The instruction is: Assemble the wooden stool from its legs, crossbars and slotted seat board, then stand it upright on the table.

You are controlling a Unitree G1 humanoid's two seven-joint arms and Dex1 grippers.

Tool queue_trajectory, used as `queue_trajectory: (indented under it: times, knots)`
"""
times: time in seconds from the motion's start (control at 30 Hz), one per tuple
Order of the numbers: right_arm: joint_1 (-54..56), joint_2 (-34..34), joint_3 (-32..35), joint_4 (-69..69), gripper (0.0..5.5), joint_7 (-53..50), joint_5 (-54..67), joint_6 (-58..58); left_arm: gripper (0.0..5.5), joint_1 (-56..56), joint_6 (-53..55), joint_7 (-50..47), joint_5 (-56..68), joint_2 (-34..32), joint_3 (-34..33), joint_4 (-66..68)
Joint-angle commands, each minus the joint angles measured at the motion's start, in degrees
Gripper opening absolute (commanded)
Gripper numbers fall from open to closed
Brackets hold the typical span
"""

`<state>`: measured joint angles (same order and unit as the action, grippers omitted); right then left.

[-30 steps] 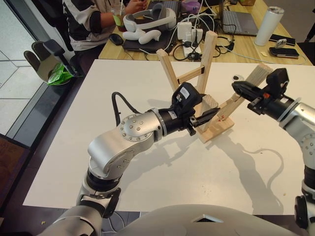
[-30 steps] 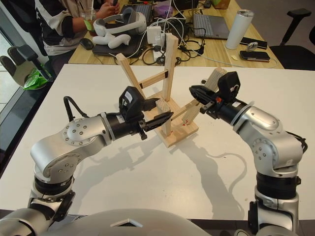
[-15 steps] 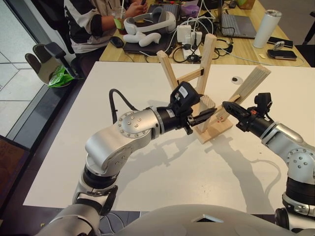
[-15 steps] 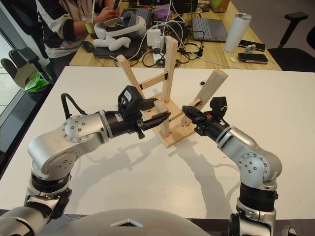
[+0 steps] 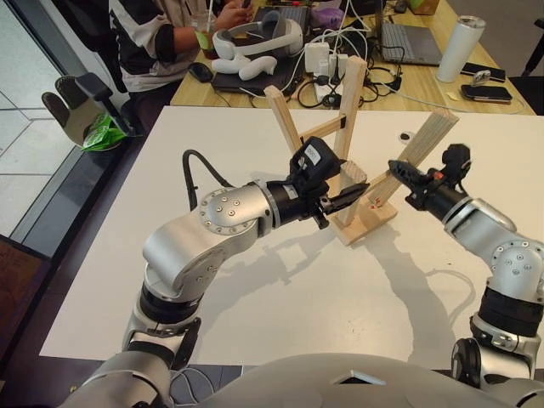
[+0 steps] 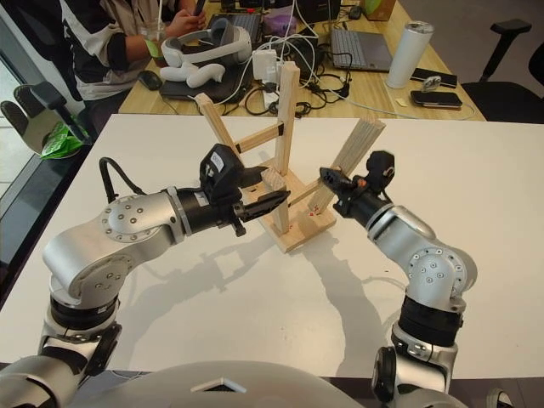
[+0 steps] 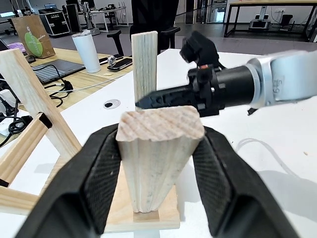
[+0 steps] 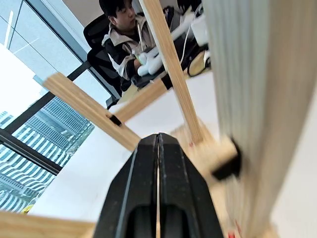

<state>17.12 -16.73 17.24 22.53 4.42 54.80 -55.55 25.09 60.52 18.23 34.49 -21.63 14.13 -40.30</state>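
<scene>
1. Your left gripper (image 5: 345, 195) is clamped around a short wooden post (image 7: 158, 158), one pad on each side. The post stands on the seat board (image 6: 299, 236).
2. Your right gripper (image 6: 330, 178) is pressed shut with nothing in it. Its tip is just beside the slanted leg (image 5: 425, 138), about halfway up.
3. The stool sits upside down near the middle of the table (image 5: 255, 297), with the board flat and the legs pointing up. Two tall legs (image 5: 350, 93) at the back are joined by a crossbar (image 5: 321, 127).
4. My judgement: most parts are in place, but the legs lean unevenly. Whether the gripped post is fully seated, I cannot tell.
5. What's left for you: square the joints, then turn the stool over onto its legs.
</scene>
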Motion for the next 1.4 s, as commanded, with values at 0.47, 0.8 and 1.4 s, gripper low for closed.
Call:
queue_trajectory:
  times: [0.47, 0.8, 1.4]
  knots:
    - [7.61, -5.31, -3.65, 3.39, 0.0, 4.6, -8.18, 8.81, 2.5, -0.33, 5.28, -0.28, 5.56, 2.21, -6.19, 1.31]
    - [6.17, -5.94, -3.7, 3.93, 0.0, 4.92, -8.11, 7.75, 3.0, 2.12, 8.52, -2.92, 10.83, 5.57, -12.54, 1.6]
    - [18.18, 3.84, 0.7, 4.91, 0.0, -2.7, 4.83, 1.42, 3.0, 7.32, 7.74, -11.07, 25.73, 8.04, -24.43, 3.51]
